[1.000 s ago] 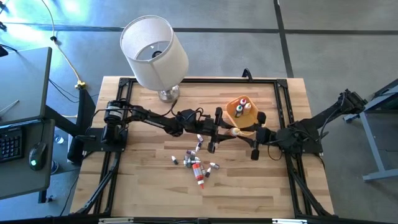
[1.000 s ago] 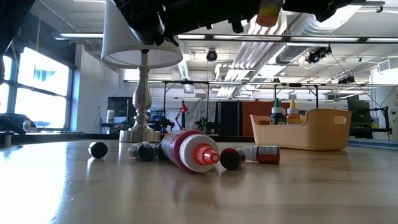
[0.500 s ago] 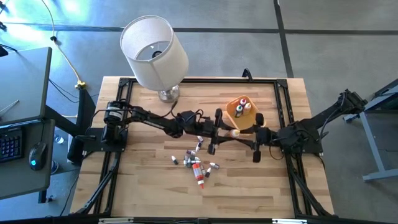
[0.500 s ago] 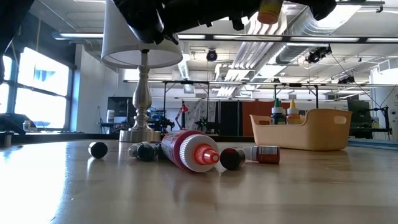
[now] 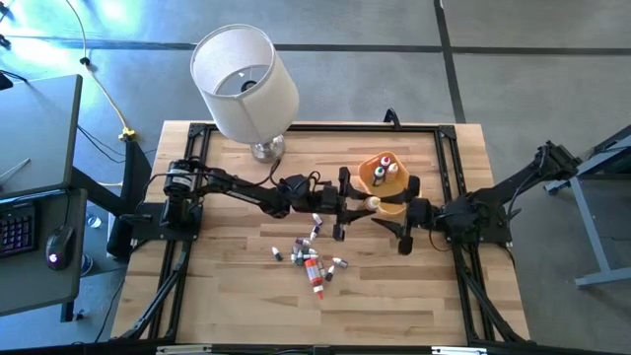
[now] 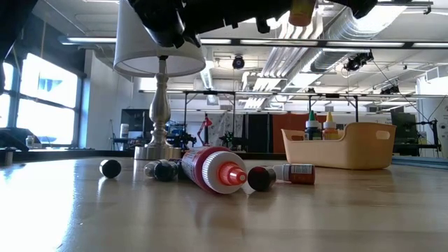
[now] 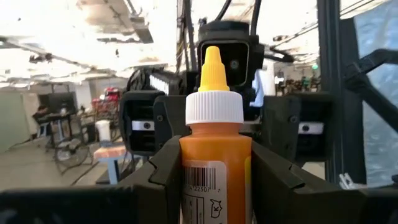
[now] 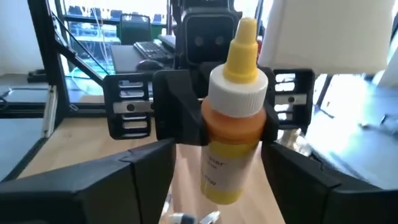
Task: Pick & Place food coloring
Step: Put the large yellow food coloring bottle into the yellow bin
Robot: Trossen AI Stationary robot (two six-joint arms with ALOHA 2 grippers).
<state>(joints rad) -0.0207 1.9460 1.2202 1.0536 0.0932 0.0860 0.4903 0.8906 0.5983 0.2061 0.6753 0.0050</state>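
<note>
From above, both grippers meet mid-table beside the orange bowl (image 5: 385,182). Down low, the loose bottles (image 6: 217,171) lie below, well clear. Left wrist: left gripper (image 7: 214,180) clenches the yellow food coloring bottle (image 7: 214,155). Right wrist: right gripper (image 8: 217,180) spread wide, flanking it untouched.

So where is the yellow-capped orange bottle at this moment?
The orange bottle is held above the table by the left end effector, just before the orange bowl; the right end effector stands open around it.
</note>
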